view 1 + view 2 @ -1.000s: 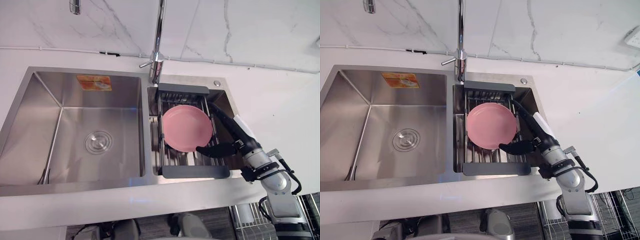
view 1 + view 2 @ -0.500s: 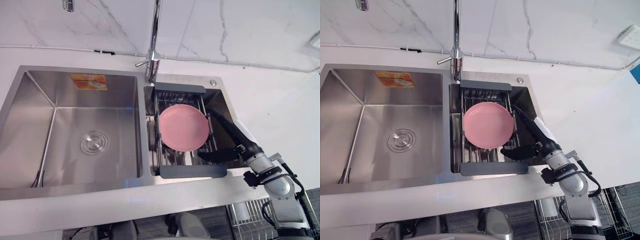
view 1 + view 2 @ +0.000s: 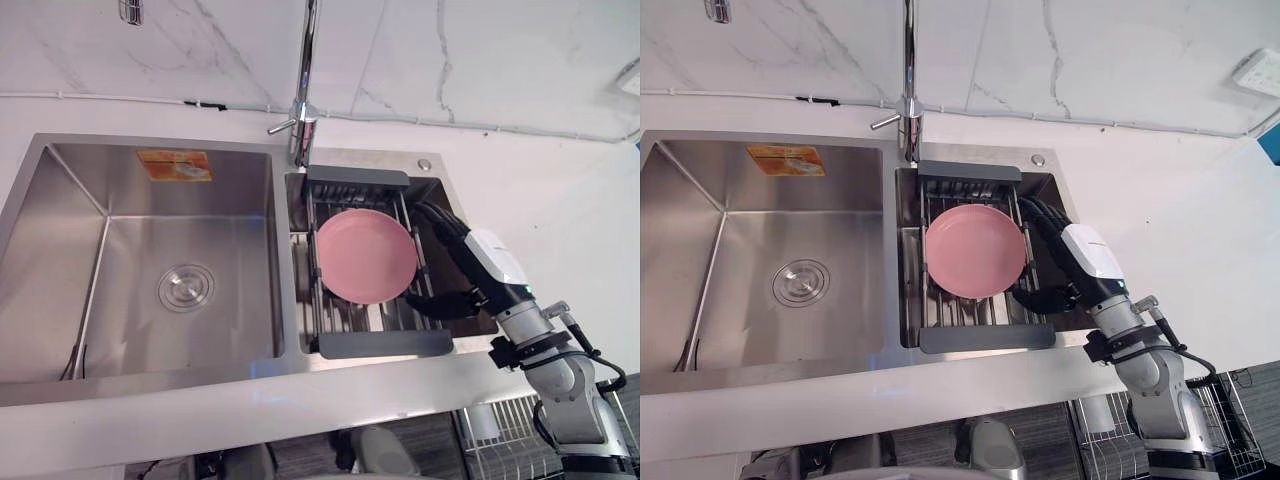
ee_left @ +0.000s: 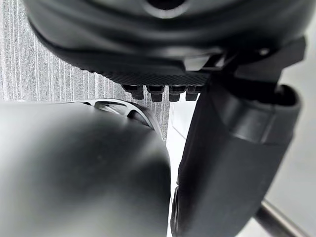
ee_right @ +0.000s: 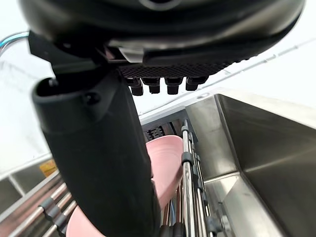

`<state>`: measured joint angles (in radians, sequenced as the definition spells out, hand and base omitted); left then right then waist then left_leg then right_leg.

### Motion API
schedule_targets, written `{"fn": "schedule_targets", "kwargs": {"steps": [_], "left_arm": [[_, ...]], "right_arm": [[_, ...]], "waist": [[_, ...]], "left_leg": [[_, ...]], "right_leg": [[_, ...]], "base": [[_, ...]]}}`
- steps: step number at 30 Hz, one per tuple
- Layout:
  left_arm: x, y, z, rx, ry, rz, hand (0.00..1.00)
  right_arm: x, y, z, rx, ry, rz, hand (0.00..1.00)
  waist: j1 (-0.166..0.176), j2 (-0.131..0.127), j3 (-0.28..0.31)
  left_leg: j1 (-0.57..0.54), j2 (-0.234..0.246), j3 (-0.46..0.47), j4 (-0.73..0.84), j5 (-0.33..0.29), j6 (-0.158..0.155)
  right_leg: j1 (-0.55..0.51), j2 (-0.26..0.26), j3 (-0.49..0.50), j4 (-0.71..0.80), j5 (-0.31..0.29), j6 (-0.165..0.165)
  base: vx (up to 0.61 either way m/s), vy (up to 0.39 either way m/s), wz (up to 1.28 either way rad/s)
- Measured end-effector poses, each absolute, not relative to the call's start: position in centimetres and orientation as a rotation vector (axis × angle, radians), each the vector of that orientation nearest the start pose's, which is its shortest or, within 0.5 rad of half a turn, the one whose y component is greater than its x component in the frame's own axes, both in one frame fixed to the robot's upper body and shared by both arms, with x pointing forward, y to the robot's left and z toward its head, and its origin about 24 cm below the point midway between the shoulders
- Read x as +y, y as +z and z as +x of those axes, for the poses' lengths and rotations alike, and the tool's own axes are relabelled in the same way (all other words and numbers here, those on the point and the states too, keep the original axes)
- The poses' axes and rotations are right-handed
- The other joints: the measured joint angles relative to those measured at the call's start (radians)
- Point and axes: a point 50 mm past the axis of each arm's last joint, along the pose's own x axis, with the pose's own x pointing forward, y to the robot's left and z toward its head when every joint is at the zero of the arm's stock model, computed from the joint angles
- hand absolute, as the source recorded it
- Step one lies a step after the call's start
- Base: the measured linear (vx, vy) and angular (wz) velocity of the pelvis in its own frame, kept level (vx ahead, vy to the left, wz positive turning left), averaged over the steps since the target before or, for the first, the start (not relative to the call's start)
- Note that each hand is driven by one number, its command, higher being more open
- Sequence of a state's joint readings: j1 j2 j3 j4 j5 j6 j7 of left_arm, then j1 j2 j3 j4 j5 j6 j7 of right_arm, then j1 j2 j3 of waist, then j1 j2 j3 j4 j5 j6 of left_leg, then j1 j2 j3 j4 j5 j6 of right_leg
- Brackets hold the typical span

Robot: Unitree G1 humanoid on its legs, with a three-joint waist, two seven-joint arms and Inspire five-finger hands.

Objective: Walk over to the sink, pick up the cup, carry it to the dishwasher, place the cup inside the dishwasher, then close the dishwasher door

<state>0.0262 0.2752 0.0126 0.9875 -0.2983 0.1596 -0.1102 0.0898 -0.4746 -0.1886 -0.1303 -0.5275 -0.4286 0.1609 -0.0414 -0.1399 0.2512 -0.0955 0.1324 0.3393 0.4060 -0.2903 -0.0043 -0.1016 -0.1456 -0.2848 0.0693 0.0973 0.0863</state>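
Observation:
A round pink dish [image 3: 365, 255] lies in a dark wire rack [image 3: 385, 343] across the right basin of a steel double sink [image 3: 60, 170]; no other cup-like thing shows. My right hand [image 3: 484, 270] hovers at the rack's right side, open. Its fingers [image 3: 440, 222] arch over the right rail beside the dish's edge, and its thumb [image 3: 445, 303] points at the rack's front right corner. It holds nothing. In the right wrist view the dish [image 5: 165, 158] and rack rails [image 5: 186, 163] lie just past the thumb [image 5: 98, 163]. My left hand [image 4: 232, 148] shows in its wrist view, idle.
A tall faucet [image 3: 305, 100] rises behind the divider between the basins. The left basin [image 3: 185, 285] has a drain and an orange sticker [image 3: 174, 164]. White counter [image 3: 560, 200] runs along the right and front. A wire basket [image 3: 495, 425] sits below the counter at lower right.
My right hand has risen and turned, its white back now facing up. Its fingers now arch over the rack's right rail. The camera has shifted slightly.

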Motion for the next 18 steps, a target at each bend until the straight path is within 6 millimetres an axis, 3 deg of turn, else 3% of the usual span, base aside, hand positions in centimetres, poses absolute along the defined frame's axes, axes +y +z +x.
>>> {"fn": "schedule_targets", "kwargs": {"steps": [18], "left_arm": [[24.94, -14.47, 11.26, 1.13, 0.207, -0.11, 1.0]], "right_arm": [[-22.63, 10.24, 22.7, -0.314, 0.276, -1.118, 1.0]], "waist": [[-0.002, 0.001, 0.0]], "left_leg": [[0.001, -0.005, -0.021, -0.014, 0.011, -0.004]], "right_leg": [[0.015, -0.001, -0.02, -0.012, 0.0, 0.0]], "base": [[-0.01, -0.024, 0.04]]}}
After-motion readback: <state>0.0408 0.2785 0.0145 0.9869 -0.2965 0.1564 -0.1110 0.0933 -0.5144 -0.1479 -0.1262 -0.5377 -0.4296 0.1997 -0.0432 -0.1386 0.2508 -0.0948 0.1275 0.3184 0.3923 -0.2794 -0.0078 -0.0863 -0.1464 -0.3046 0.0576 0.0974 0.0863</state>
